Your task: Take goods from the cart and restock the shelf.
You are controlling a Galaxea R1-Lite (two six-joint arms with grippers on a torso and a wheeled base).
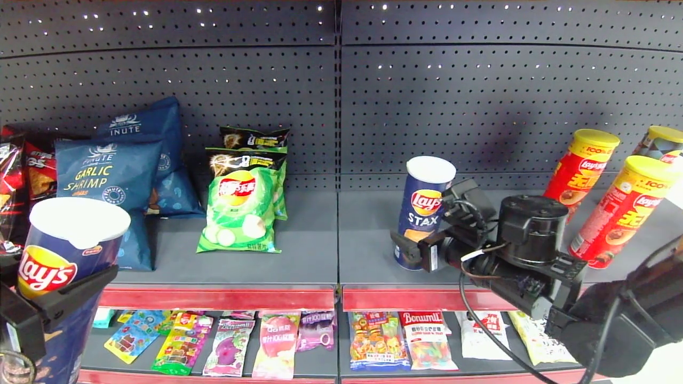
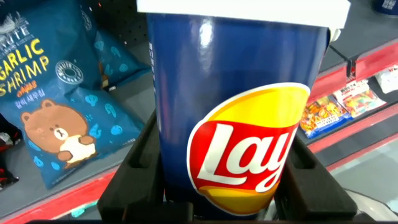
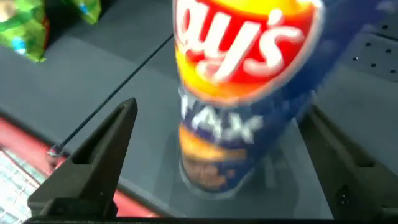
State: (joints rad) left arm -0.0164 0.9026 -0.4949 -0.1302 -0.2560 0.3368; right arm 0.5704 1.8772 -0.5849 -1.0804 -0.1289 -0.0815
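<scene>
Right now your right pincer [image 1: 427, 216] stands wide, one finger on each side of the blue can [image 1: 424, 208] and neither pressing it. The can is upright on the shelf [image 1: 320, 250]. I read that as the end of a placement: the can is set down and let go, and the arm is not yet drawn away.

Your left pincer [image 2: 227, 180] is clamped on a second blue can [image 1: 69, 240], held off the shelf, well to the left of the standing can and nearer to you. By my reckoning that one goes up next.

The next move calls for a straight pull of the right pincer back toward you, keeping both fingers off the can's sides. It is tall and narrow, so a sideways brush could tip it.

Mind the edges. The red lip [image 1: 224, 297] of the shelf runs just in front of the standing can, so it has little margin on that side.

- **Left of the can:** bare shelf runs to the green bags [image 1: 240, 213], the best room for the second can.
- **Behind the can:** open floor reaches the pegboard wall [image 1: 453, 106].
- **Right of the can:** the red cans [image 1: 584, 165] stand, and the right arm crosses the gap between them and the can, so it is tighter there.
</scene>
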